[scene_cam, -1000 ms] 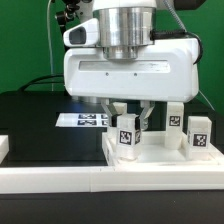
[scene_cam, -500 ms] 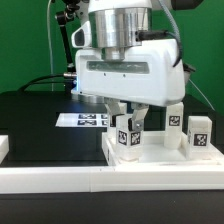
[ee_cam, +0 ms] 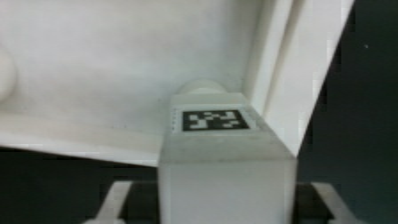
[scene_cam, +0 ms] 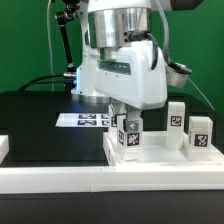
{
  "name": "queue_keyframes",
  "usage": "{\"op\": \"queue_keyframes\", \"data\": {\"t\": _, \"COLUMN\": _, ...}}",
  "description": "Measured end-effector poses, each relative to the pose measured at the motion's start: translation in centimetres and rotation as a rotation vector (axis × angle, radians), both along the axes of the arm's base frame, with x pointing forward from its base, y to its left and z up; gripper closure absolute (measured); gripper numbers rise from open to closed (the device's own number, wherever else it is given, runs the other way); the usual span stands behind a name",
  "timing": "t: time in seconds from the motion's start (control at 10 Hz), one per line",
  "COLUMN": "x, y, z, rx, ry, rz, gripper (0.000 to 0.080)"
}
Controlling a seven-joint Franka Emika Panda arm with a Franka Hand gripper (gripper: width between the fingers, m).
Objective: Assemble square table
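We judge the job partly done: our gripper [scene_cam: 126,118] is clamped on one leg [scene_cam: 128,133] standing upright on the table top [scene_cam: 165,160], and three more legs [scene_cam: 187,130] already stand there, one partly hidden.

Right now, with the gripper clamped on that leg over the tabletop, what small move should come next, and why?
Probably keep turning the leg into the tabletop: the gripper is shut on it, it stands upright on the top, and three more legs stand beside it.
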State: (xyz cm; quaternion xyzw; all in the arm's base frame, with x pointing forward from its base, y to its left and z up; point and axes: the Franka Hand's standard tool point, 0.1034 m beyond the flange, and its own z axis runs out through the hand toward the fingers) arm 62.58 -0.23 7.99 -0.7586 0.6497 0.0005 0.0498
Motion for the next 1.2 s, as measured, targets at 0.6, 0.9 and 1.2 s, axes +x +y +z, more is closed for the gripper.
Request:
{"op": "queue_keyframes", "data": {"t": 0.6, "x": -0.20, "y": -0.21, "z": -0.08, "rx": 0.056, "ry": 0.030, "rz": -0.434, "gripper": 0.0509}}
{"op": "queue_keyframes", "data": {"t": 0.9, "x": -0.53, "y": -0.33, "z": -0.18, "rx": 0.122, "ry": 0.036, "rz": -0.751, "gripper": 0.0509}}
{"op": "queue_keyframes", "data": {"t": 1.2, "x": -0.39, "y": 0.00, "z": -0.15, "rx": 0.151, "ry": 0.046, "rz": -0.934, "gripper": 0.0509}}
